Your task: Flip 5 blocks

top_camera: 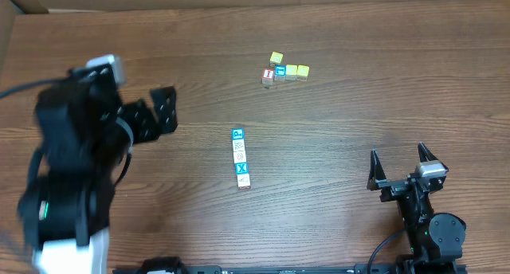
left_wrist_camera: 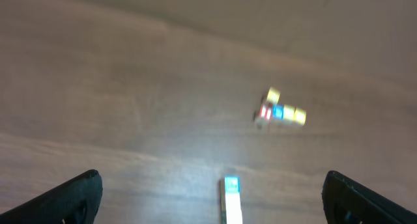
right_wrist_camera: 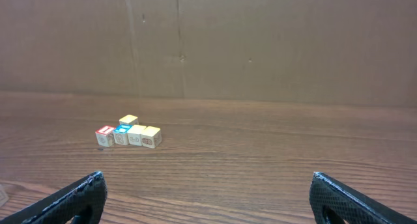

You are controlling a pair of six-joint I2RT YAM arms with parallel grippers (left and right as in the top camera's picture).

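The blocks (top_camera: pixel 240 158) form one row, apparently five, tops blue and white; left tool (top_camera: pixel 168 111) and right tool (top_camera: pixel 398 154) stand released.

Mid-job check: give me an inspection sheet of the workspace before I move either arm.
Surface: wooden table, no spills seen.
Job's things: row of blocks mid-table, blue and white tops, touching end to end.
Clutter: cluster of cubes farther back, yellow, red and blue tops.
Grippers: left gripper and right gripper, jaws open, holding nothing.
Cables: cable by the right arm's base, away from the blocks.
Surroundings: cardboard wall behind the table.
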